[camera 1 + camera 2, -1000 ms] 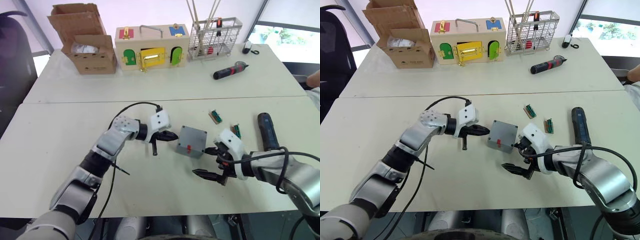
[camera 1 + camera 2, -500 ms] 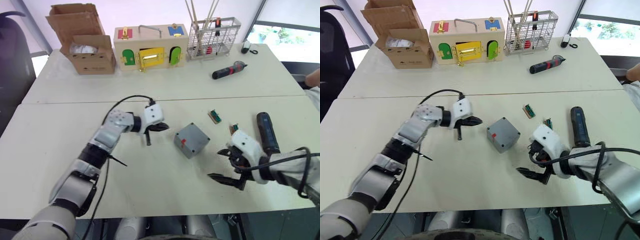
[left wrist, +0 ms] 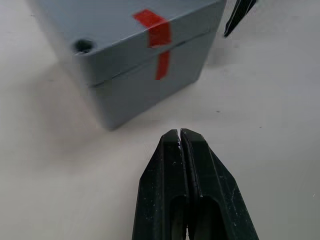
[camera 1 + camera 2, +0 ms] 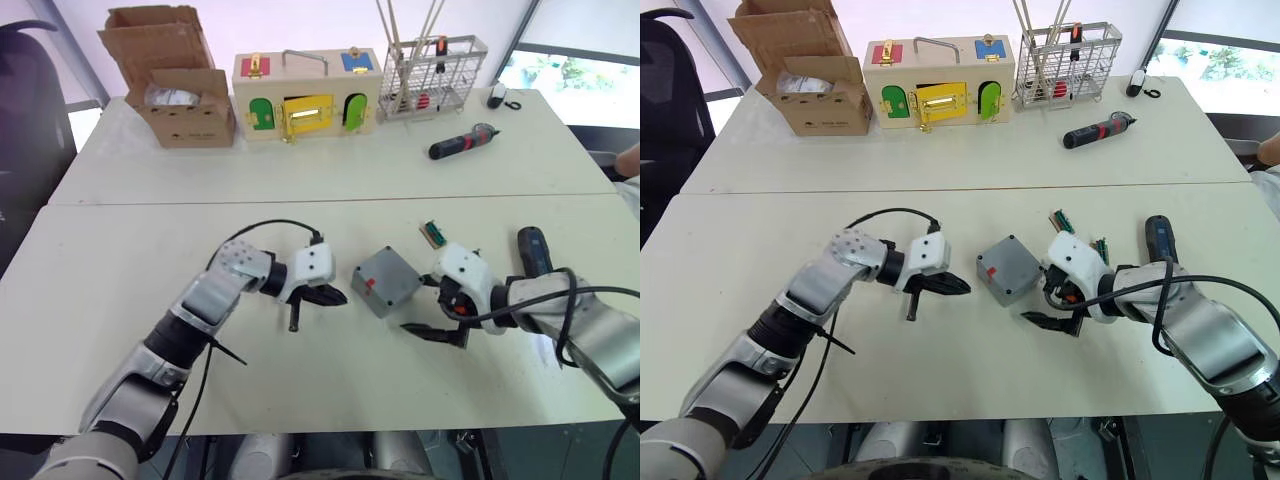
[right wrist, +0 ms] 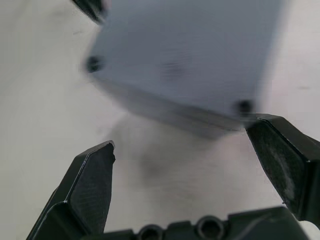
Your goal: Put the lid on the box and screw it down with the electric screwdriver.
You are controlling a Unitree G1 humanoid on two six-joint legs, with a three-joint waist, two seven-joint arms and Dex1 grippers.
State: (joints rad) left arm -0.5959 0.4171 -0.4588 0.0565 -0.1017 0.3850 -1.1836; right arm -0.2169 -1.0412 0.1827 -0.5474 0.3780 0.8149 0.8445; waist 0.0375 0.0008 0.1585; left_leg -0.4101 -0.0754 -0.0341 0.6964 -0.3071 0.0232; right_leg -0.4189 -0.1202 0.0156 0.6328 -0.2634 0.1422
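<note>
Box (image 4: 385,281) lid on, mid-table between grippers | right gripper (image 4: 437,311) swung back in from the table's near edge, jaws apart, just beside it | left gripper (image 4: 316,305) closed, empty | electric screwdriver (image 4: 532,250) untouched, screwing pending

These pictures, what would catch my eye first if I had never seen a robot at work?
Probably the small grey box with its red mark, sitting mid-table with its lid on, between two black grippers. The left gripper is shut and points at it from one side; the right gripper is open on the other side. Behind them, at the table's far edge, the wooden box with coloured doors stands out.
</note>
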